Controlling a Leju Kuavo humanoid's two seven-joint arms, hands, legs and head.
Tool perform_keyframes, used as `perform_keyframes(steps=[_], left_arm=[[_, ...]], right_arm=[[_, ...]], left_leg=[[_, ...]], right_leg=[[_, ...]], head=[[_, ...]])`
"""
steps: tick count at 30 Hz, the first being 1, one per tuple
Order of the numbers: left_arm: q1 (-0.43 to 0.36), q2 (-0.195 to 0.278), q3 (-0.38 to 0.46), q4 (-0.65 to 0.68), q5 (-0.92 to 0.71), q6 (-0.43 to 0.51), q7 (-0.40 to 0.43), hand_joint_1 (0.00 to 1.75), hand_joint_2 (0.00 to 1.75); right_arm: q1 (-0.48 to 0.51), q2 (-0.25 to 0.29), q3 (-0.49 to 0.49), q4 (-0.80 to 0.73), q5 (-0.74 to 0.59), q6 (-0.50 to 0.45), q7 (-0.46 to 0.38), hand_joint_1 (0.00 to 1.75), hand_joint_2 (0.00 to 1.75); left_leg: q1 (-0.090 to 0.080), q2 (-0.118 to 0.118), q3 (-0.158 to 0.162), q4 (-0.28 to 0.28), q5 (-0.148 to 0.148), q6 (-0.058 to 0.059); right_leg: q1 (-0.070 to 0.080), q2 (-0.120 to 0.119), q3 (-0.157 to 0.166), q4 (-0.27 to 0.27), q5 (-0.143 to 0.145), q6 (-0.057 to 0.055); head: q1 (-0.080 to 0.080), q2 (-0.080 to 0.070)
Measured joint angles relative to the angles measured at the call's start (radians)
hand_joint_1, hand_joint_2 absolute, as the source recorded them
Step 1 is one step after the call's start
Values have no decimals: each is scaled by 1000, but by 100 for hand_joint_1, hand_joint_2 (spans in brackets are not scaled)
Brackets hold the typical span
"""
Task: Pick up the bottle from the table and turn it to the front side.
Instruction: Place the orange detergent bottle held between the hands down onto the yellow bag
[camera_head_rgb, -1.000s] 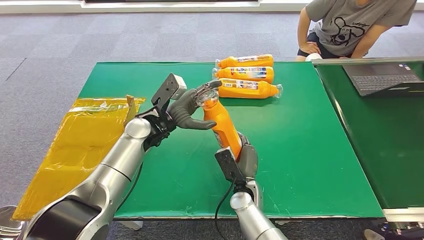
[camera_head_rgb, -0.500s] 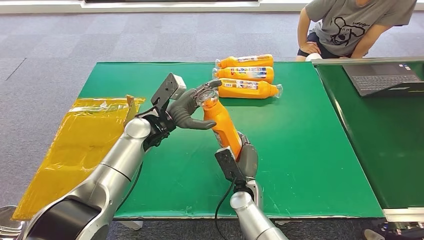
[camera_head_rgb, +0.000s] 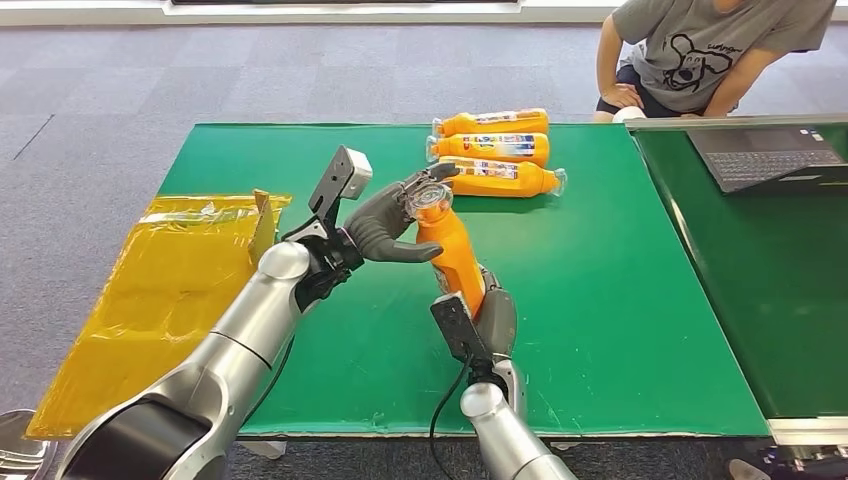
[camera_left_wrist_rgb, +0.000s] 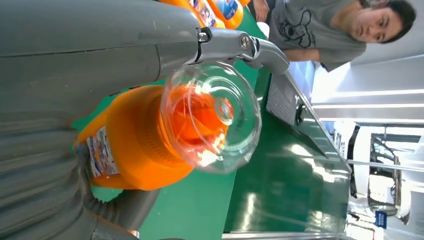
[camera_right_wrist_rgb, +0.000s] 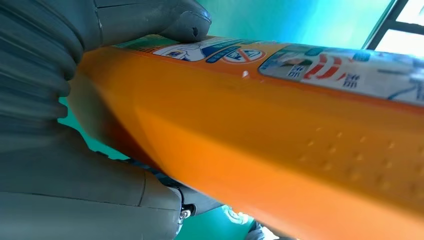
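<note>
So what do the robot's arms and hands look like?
Both arms are shiny silver tubes with round joints. The left arm has a black band lower down. Each ends in a dark grey hand: the left hand and the right hand. A small black box sits at each wrist, and a black cable loops off the right arm.

The head view is evenly and brightly lit from above, sharp throughout, with only soft, short shadows on the green surface (camera_head_rgb: 600, 300) beneath the arms. In the left wrist view the clear cap (camera_left_wrist_rgb: 212, 117) catches white glints, the surface shows pale reflected streaks, and the bright background beyond the person (camera_left_wrist_rgb: 325, 30) is washed out. The right wrist view is close and soft: the orange bottle (camera_right_wrist_rgb: 280, 135) blurs towards its far end.
</note>
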Motion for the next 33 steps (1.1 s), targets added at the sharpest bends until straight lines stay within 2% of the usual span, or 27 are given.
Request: perform_keyframes(steps=[5,25,29,33], left_arm=[[1,-19,-2,9,7,1,-1,0,175],[8,-38,-14,16,29,21,-2,0,175],[9,-39,-26,16,25,32,-5,175,175],[9,-43,-35,16,12,46,-12,175,175]], right_arm=[[0,0,0,1,0,3,2,175,175],[-2,0,0,7,-8,6,-2,175,175],[-2,0,0,7,-10,6,-3,175,175],[-3,0,0,7,-13,5,-4,175,175]], left_leg=[[0,0,0,0,0,0],[0,-1,-1,0,0,0],[0,-1,-1,0,0,0],[0,-1,-1,0,0,0]], right_leg=[[0,0,0,0,0,0],[0,0,0,0,0,0],[0,0,0,0,0,0],[0,0,0,0,0,0]], head=[[0,0],[0,0],[0,0],[0,0]])
